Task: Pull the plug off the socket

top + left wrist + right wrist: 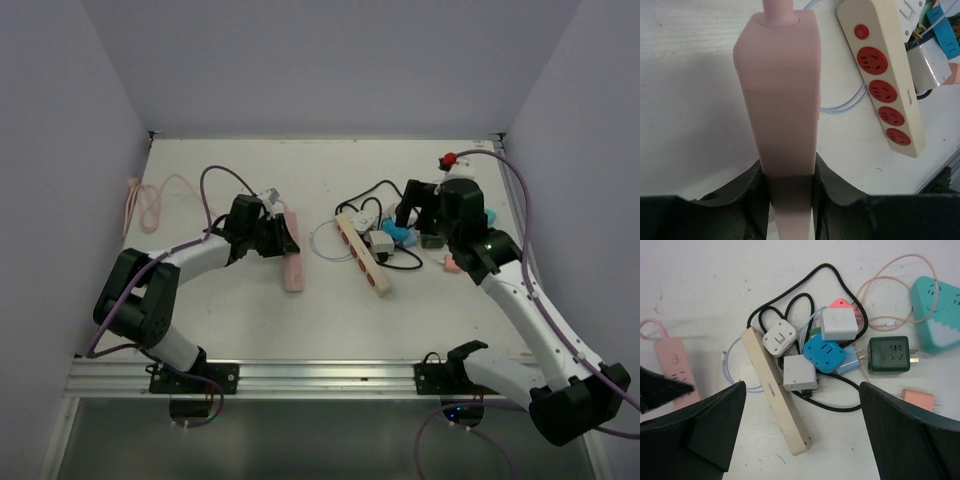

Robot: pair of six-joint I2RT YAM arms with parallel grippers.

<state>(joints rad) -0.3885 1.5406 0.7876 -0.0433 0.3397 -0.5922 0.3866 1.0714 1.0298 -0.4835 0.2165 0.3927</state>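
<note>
Place: robotics lab cell, my own rig. Grounds: white table closed in by bare lilac walls on three sides; aluminium rail along its near edge, carrying my left arm and right arm; purple cable trailing off the arms; loose stock mid-table: pink strip, beige strip, heap of adapters toward the right edge.
</note>
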